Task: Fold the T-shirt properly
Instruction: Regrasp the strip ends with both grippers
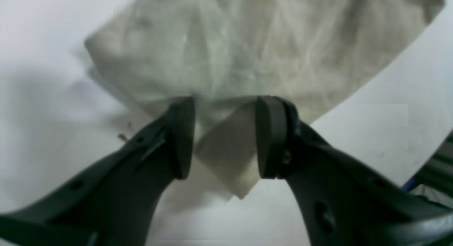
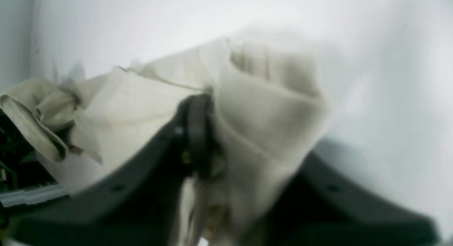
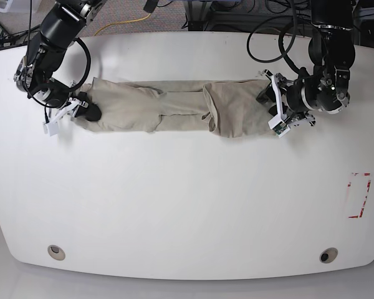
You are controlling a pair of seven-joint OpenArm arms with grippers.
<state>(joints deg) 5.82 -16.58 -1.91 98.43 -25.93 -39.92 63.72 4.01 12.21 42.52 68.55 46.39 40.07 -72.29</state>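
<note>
The beige T-shirt (image 3: 174, 109) lies across the far half of the white table (image 3: 187, 205) as a long, narrow, wrinkled strip. My left gripper (image 3: 272, 112) is at the strip's right end. In the left wrist view a folded corner of the T-shirt (image 1: 226, 154) lies between the pads of the left gripper (image 1: 226, 136), which stand well apart. My right gripper (image 3: 87, 112) is at the strip's left end. In the blurred right wrist view the right gripper (image 2: 226, 143) has bunched T-shirt cloth (image 2: 141, 108) gathered in it. One finger (image 2: 198, 129) shows; the other is under the cloth.
A red rectangular marking (image 3: 359, 194) is on the table at the right. Two round holes (image 3: 56, 252) (image 3: 327, 255) sit near the front edge. Cables (image 3: 268, 37) hang behind the far edge. A dark frame rail (image 1: 439, 161) shows past the table edge.
</note>
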